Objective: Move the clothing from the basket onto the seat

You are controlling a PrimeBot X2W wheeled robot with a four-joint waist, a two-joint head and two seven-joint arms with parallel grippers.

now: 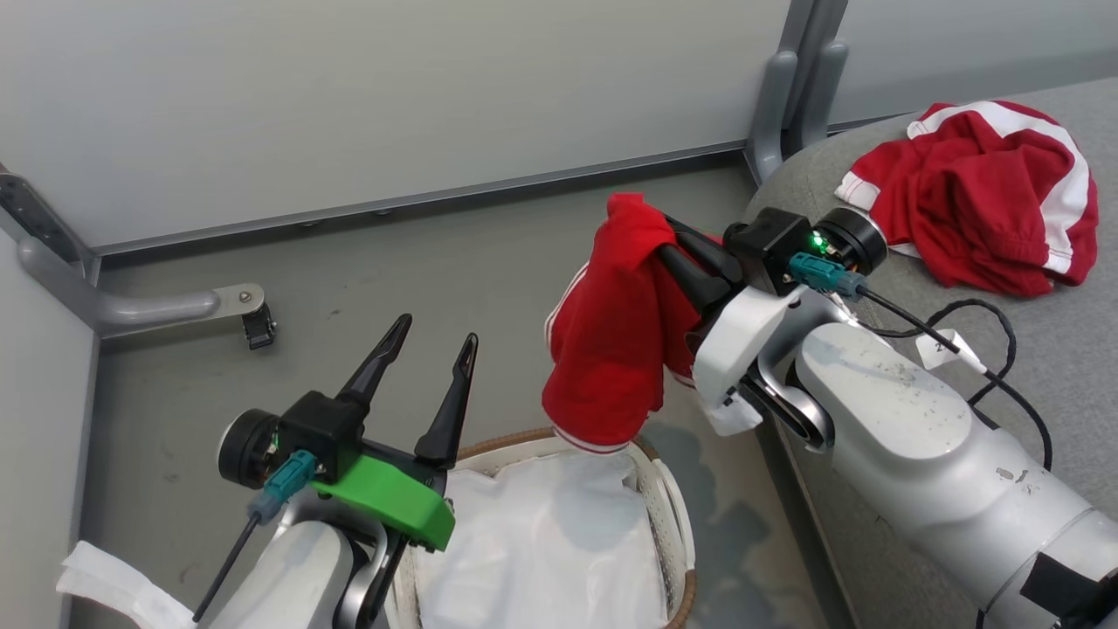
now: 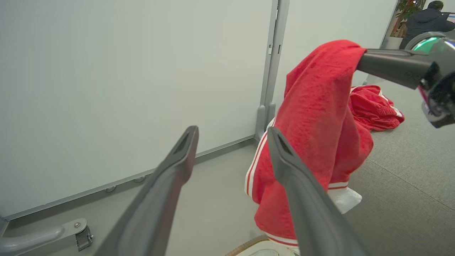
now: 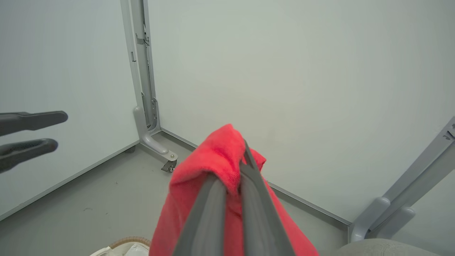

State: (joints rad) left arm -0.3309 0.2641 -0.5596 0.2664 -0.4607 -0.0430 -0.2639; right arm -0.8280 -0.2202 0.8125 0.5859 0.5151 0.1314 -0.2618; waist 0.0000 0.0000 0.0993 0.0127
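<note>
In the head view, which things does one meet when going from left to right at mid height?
Partition caster → left claw → hanging red garment → crumpled red garment on the seat.

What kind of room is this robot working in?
Likely a screened-off test corner in an office, not a home: plain partition panels on wheeled metal feet, a bare grey floor, and a person beyond.

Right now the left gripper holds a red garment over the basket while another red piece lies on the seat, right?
No, the right gripper holds the red garment; the left gripper is open and empty, as the head view shows. It hangs over the basket; another red piece lies on the seat.
</note>
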